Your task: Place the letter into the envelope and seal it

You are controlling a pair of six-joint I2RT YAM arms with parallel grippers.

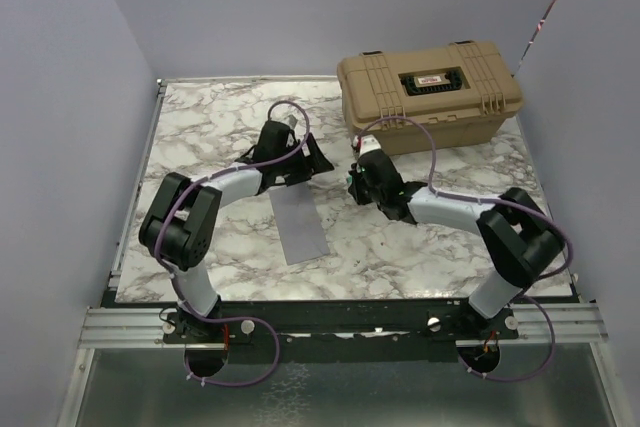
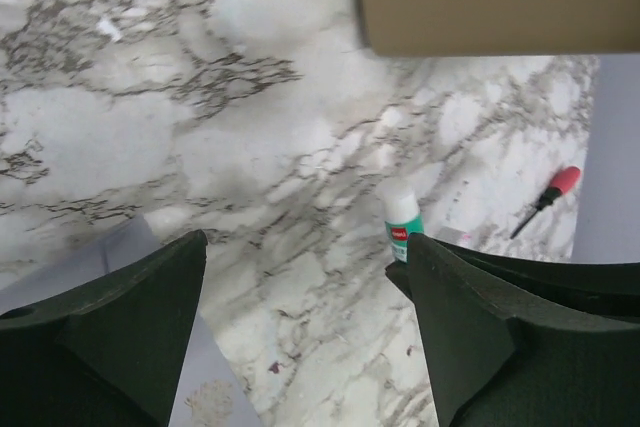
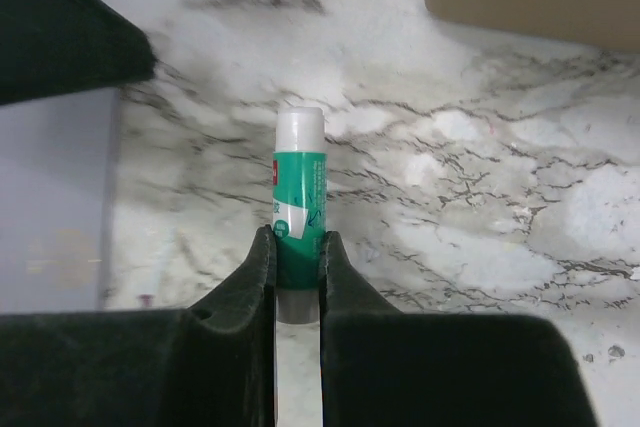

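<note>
Grey-blue envelope point(image 1: 298, 229) lies flat on the marble table point(image 1: 200, 127) between the two arms, closest to the bases. Left gripper point(image 2: 305, 242) is over its far end, jaws spread wide, nothing in them. Right gripper point(image 3: 297, 237) is clamped on a green glue stick point(image 3: 299, 182). Tan toolbox point(image 1: 430, 92) sits way at the back.

light: even, soft | shadows: faint | wrist views: near foreground blurred
</note>
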